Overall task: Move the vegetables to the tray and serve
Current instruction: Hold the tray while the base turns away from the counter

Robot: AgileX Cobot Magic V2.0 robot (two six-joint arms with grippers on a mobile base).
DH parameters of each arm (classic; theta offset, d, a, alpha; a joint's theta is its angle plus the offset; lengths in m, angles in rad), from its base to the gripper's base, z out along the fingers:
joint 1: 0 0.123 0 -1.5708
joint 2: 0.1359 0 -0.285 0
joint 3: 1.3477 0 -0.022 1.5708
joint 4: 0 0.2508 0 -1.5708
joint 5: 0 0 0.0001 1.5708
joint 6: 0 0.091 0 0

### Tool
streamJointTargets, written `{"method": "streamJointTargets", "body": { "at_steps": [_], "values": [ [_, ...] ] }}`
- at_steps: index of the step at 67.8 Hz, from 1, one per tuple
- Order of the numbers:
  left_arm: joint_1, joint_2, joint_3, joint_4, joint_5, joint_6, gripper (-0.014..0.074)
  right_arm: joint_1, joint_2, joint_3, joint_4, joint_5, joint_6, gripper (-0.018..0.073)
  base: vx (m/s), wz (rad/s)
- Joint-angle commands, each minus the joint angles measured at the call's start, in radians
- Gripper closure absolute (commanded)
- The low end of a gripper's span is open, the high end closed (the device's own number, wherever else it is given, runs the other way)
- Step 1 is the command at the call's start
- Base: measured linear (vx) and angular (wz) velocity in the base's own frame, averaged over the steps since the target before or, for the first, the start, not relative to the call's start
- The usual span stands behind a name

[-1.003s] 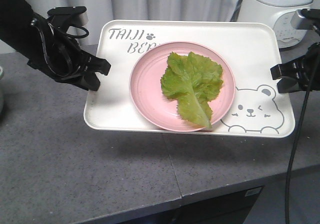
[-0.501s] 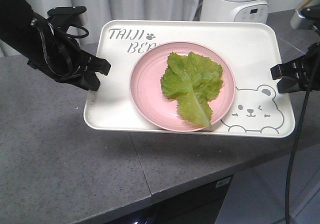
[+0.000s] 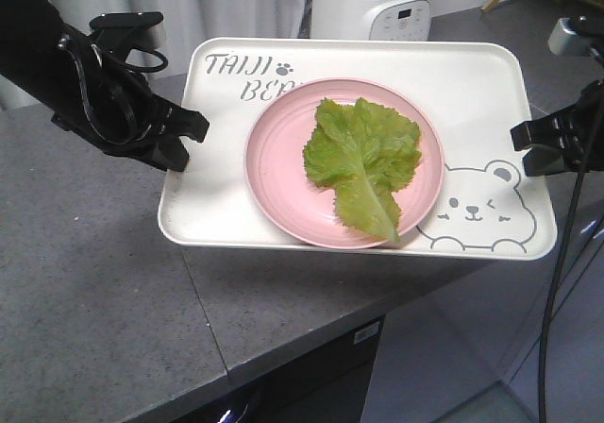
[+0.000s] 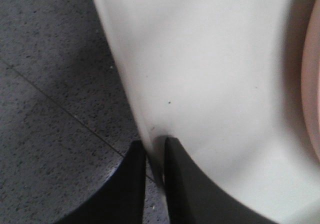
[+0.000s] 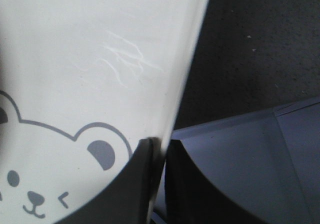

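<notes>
1. Load: cream-white rectangular tray (image 3: pixel 217 206) with grey bear drawing, held off the grey speckled stone surface (image 3: pixel 85 291), spanning between both sets of fingers.
2. Black left fingers (image 4: pixel 127 194): clamped on the tray's left rim, one finger either side of the edge.
3. Black right fingers (image 5: pixel 135 184): clamped on the right rim, just beside the bear's ear.
4. Bright green crinkled lettuce leaf (image 3: pixel 363 163): lies on a round pink plate (image 3: pixel 274 159) at tray centre, between the two sets of fingers and apart from each.
5. White blender (image 3: pixel 368 3): beyond the tray's far edge.
</notes>
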Motion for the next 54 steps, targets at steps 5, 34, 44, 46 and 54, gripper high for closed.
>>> {"method": "streamJointTargets", "body": {
  "at_steps": [5, 34, 44, 46, 54],
  "values": [
    [-0.039, -0.049, -0.033, -0.234, -0.079, 0.026, 0.0602, 0.031, -0.041, -0.028, 0.205, 0.016, -0.049, 0.0565, 0.0, -0.26],
    [-0.039, -0.049, -0.033, -0.234, -0.079, 0.026, 0.0602, 0.031, -0.041, -0.028, 0.205, 0.016, -0.049, 0.0565, -0.01, -0.27],
    [-0.039, -0.049, -0.033, -0.234, -0.079, 0.026, 0.0602, 0.031, -0.041, -0.028, 0.205, 0.016, -0.049, 0.0565, -0.01, -0.27],
    [-0.039, -0.049, -0.033, -0.234, -0.079, 0.026, 0.0602, 0.031, -0.041, -0.028, 0.205, 0.016, -0.049, 0.0565, -0.01, -0.27],
    [-0.039, -0.049, -0.033, -0.234, -0.079, 0.026, 0.0602, 0.031, -0.041, -0.028, 0.205, 0.015, -0.049, 0.0565, -0.01, -0.28]
  ]
}}
